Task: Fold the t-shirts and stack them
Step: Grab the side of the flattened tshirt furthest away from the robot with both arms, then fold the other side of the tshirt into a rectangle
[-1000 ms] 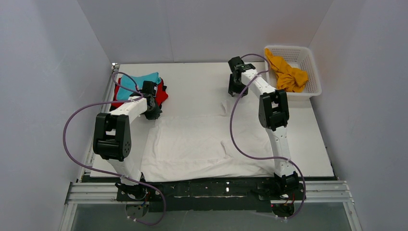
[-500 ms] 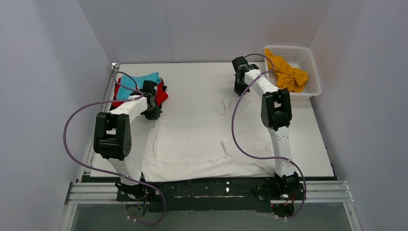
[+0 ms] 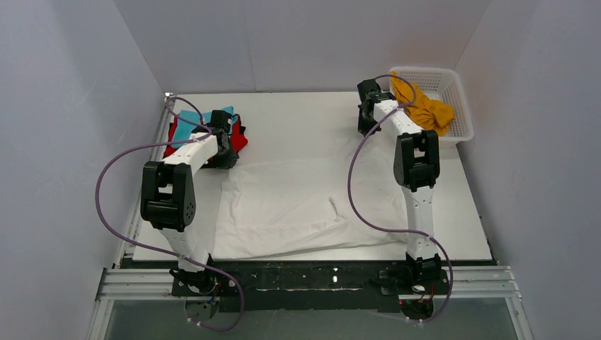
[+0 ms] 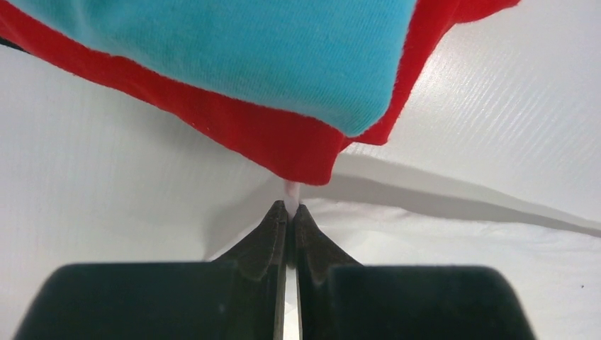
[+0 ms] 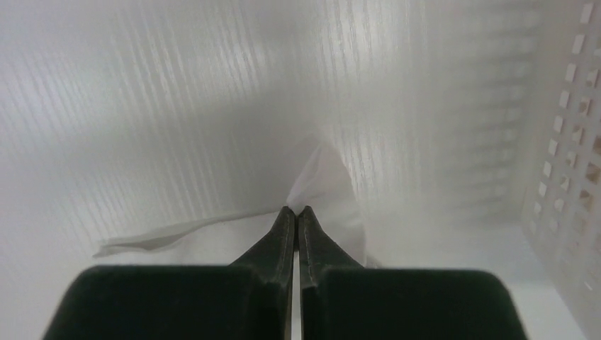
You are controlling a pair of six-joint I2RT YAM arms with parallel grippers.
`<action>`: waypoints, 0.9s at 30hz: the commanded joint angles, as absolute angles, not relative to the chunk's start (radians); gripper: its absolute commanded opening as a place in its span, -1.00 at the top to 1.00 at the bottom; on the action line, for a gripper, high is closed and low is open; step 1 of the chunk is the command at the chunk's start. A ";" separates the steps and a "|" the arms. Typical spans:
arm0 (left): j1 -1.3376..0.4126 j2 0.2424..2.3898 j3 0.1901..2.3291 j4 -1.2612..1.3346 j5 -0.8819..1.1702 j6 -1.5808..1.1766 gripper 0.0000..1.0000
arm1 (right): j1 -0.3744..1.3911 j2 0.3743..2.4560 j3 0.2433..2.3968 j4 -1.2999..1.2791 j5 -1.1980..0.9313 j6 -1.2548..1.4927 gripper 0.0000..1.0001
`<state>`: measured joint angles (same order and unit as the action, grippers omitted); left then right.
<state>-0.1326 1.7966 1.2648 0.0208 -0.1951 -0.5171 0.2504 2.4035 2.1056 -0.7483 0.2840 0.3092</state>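
Cloth of the white t-shirt [image 3: 298,205], spread across the counter [image 3: 298,120], is pinched at both far ends: the left end effector [image 4: 289,210] is clamped on it just beside the teal t-shirt [image 4: 234,49] lying on the red t-shirt [image 4: 276,142], and the right end effector [image 5: 298,211] is clamped on it near the lattice basket [image 5: 567,177] holding an orange-yellow t-shirt [image 3: 425,110].

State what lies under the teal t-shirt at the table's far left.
A red t-shirt lies directly under the teal t-shirt, its edge showing along the near side. A black t-shirt shows beneath the red one.
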 commanded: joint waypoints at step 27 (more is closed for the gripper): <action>-0.130 1.168 0.675 0.194 -0.003 -0.355 1.00 | 0.351 1.231 1.015 -0.533 0.197 0.375 0.97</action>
<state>-0.1326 1.2648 0.7246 0.2638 -0.0193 -0.3996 0.3473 1.3594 1.0847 -0.5449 0.1844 0.3321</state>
